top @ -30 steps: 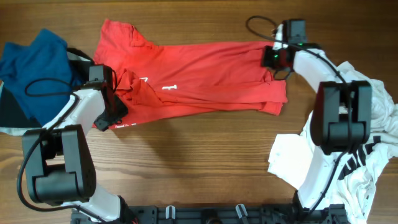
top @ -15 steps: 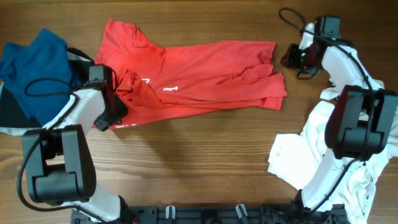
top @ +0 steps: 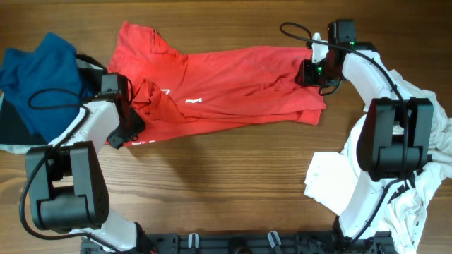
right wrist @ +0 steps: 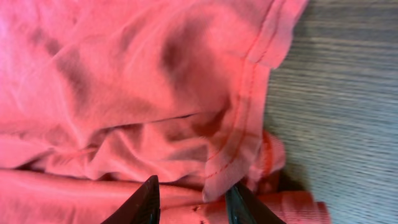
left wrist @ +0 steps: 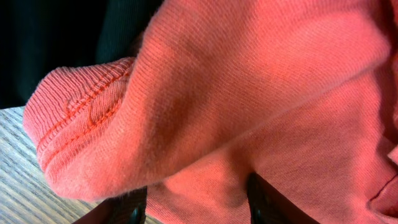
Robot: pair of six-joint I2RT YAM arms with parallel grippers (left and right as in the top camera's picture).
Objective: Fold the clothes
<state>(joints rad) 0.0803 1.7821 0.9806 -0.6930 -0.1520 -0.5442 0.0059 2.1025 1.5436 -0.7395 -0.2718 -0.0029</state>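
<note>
A red T-shirt (top: 233,77) with white lettering lies spread across the far middle of the table. My left gripper (top: 126,132) is at its bunched lower left edge. In the left wrist view, red knit cloth (left wrist: 236,106) fills the space between the fingers of the left gripper (left wrist: 193,208), which is half open. My right gripper (top: 311,74) is over the shirt's right edge. In the right wrist view, the right gripper (right wrist: 194,199) has its fingers apart over the stitched hem (right wrist: 249,124), and the hem's end hangs between them.
A blue garment (top: 42,70) and a black one (top: 10,123) lie in a heap at the far left. A pile of white shirts with black lettering (top: 417,141) fills the right side. Bare wooden table (top: 226,183) lies in front of the red shirt.
My right gripper left the shirt's right edge, swung right off the cloth, and came back onto the edge a little lower. The shirt's right corner shifted. The left arm has not moved.
</note>
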